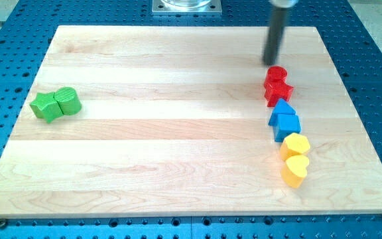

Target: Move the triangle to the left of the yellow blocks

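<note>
The pale wooden bench (178,133) lies on a blue perforated base (5,40) and carries all the blocks. At the view's left two green blocks (56,103) sit touching each other, well apart from the rest. At the view's right a column of blocks runs down: a red cylinder block (276,74) at the top, a red star-like block (278,91) touching it below, then the blue triangle block (281,109) with a blue cube-like block (288,124) pressed against it, then a yellow hexagon block (296,144) and a yellow heart block (296,169) at the bottom.

There is no hand on this arm, so nothing is held. The dark rod ends in my tip (270,64), which stands just beyond the red cylinder, at the top end of the column, and is not touching the triangle.

The triangle looks small, light and stiff, and it should slide easily on the smooth wood. I think it may also turn under an off-centre push. It cannot be grasped; the contact should be on its right face, near the middle. The neighbours touch it closely, so they could move together with it.
</note>
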Controlling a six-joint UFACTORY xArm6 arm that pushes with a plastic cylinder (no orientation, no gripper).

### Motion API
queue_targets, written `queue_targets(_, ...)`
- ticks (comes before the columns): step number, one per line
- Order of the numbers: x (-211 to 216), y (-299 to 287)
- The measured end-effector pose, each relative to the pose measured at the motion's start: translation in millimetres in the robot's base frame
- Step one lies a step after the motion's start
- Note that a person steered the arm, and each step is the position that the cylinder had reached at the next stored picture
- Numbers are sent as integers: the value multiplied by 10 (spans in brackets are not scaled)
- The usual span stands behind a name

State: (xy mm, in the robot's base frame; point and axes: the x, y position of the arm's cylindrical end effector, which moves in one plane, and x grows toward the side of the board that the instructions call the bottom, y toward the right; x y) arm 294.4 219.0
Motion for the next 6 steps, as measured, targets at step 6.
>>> queue_targets(6,1570,-1096)
